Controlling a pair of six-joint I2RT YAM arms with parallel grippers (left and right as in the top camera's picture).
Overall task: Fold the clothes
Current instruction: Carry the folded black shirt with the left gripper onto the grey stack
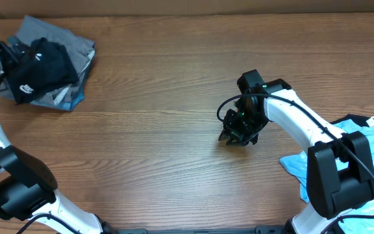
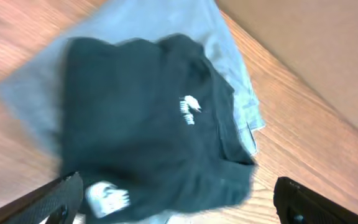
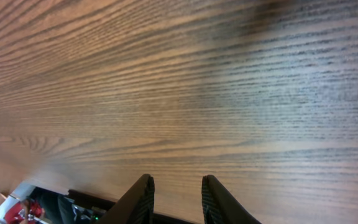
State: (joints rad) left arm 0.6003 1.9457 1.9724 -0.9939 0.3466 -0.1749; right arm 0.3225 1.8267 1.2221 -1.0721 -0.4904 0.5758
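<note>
A folded black T-shirt (image 1: 44, 65) with white logos lies on a grey garment (image 1: 60, 36) at the table's far left. In the left wrist view the black T-shirt (image 2: 142, 124) fills the middle, with the grey garment (image 2: 160, 18) under it. My left gripper (image 1: 5, 58) hovers over this pile, and its fingers (image 2: 179, 205) are wide open and empty on either side of the shirt's near edge. A light blue garment (image 1: 369, 153) lies at the right edge. My right gripper (image 1: 239, 136) points down at the table's middle, with its fingers (image 3: 178, 199) slightly apart and empty over bare wood.
The wooden table (image 1: 161, 110) runs between the two piles. A light wall or board (image 2: 328, 56) borders the table beyond the left pile. The table's front edge (image 3: 73, 193) shows in the right wrist view.
</note>
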